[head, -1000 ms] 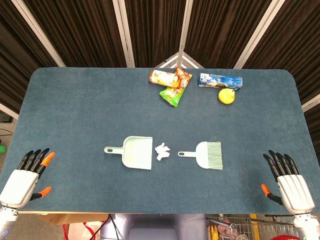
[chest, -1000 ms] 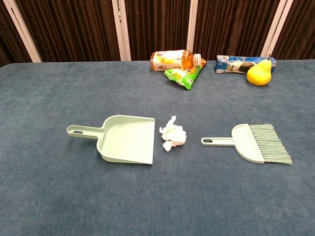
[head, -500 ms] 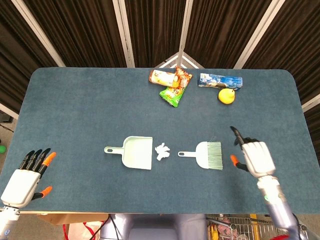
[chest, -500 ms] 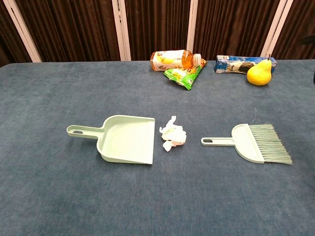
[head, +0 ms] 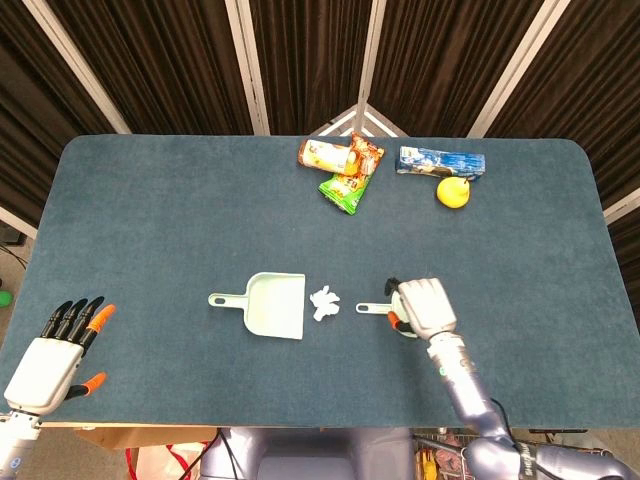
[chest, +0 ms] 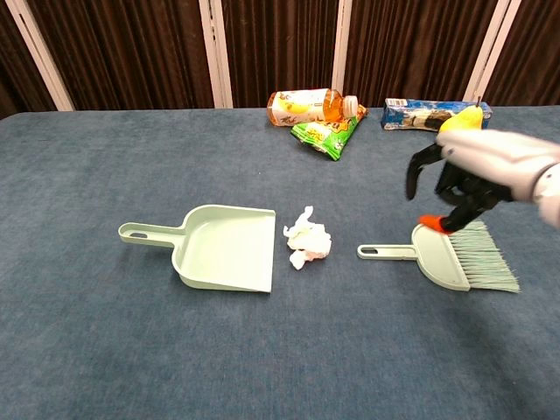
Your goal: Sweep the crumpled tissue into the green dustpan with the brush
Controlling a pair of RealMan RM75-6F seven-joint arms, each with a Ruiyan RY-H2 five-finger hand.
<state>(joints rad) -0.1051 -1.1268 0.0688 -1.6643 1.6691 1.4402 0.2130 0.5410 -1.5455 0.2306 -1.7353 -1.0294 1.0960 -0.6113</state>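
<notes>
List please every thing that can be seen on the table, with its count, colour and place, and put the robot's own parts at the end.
green dustpan: 1, pale green, table centre, handle pointing left.
crumpled tissue: 1, white, just right of the dustpan's mouth.
brush: 1, pale green, right of the tissue, handle toward it.
juice bottle: 1, orange, lying at the far edge.
snack bag: 1, green, in front of the bottle.
blue packet: 1, far right edge.
pear: 1, yellow, beside the packet.
table: 1, dark blue cloth.
left hand: 1, near left corner, fingers apart, empty.
right hand: 1, above the brush, fingers partly closed, holding nothing.

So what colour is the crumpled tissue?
The crumpled tissue is white, clearest in the chest view.
</notes>
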